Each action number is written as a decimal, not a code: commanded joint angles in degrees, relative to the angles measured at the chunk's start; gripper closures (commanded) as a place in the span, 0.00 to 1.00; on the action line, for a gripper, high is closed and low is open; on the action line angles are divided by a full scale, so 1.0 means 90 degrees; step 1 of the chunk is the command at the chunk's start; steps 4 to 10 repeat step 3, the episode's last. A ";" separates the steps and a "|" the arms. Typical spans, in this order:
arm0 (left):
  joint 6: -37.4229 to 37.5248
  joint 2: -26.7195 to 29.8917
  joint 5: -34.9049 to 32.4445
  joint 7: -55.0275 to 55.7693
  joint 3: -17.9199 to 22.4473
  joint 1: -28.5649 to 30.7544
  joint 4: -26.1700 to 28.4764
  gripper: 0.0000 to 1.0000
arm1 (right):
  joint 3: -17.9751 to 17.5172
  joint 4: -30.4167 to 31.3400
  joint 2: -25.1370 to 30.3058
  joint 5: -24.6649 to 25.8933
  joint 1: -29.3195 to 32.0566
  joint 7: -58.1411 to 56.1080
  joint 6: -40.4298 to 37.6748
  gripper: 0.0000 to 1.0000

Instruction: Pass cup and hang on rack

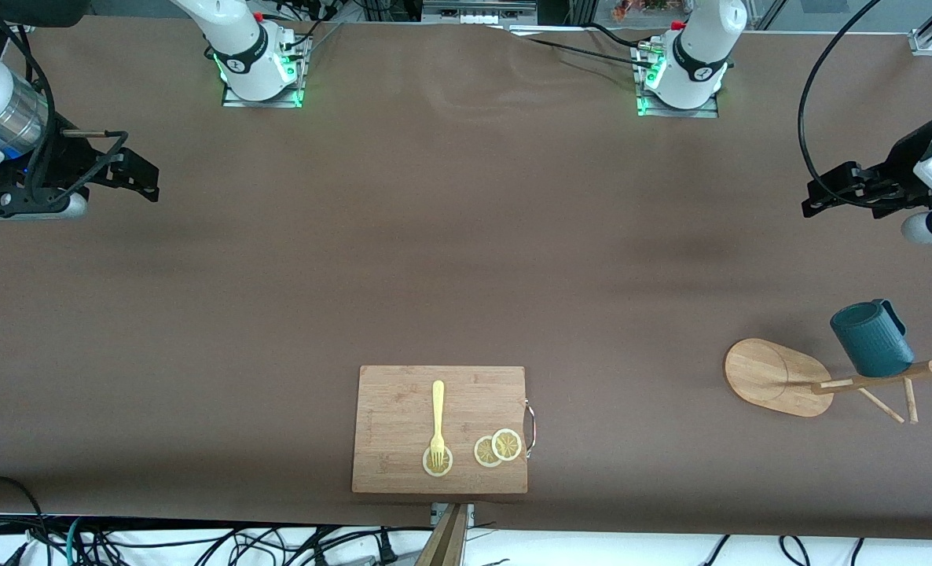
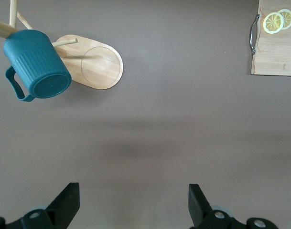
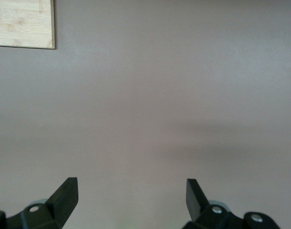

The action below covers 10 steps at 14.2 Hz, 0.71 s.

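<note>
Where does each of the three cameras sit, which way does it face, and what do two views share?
Front view: high across the table, facing both arm bases; the left gripper and the right gripper wait at the table's ends.
Left wrist view: looks down past its open fingers at the dark teal ribbed cup hanging on the light bamboo rack.
Right wrist view: looks down past open fingers at brown table.
Shared: the rectangular bamboo cutting board shows in all three.

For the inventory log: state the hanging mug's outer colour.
Dark teal ribbed mug, clearest in the left wrist view.
</note>
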State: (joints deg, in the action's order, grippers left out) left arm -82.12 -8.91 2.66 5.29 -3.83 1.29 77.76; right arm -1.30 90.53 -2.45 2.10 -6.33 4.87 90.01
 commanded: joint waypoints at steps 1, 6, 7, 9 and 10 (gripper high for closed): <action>0.0081 -0.0064 -0.0179 0.0076 0.0006 -0.0055 -0.0076 0.00 | 0.0017 -0.0068 0.0028 -0.0116 0.0020 -0.0063 -0.0011 0.00; 0.0072 -0.0074 -0.0169 0.0076 -0.0004 -0.0055 -0.0066 0.00 | 0.0027 -0.0049 0.0037 -0.0241 0.0020 -0.0044 -0.0011 0.00; 0.0072 -0.0074 -0.0169 0.0076 -0.0004 -0.0055 -0.0066 0.00 | 0.0027 -0.0049 0.0037 -0.0241 0.0020 -0.0044 -0.0011 0.00; 0.0072 -0.0074 -0.0169 0.0076 -0.0004 -0.0055 -0.0066 0.00 | 0.0027 -0.0049 0.0037 -0.0241 0.0020 -0.0044 -0.0011 0.00; 0.0072 -0.0074 -0.0169 0.0076 -0.0004 -0.0055 -0.0066 0.00 | 0.0027 -0.0049 0.0037 -0.0241 0.0020 -0.0044 -0.0011 0.00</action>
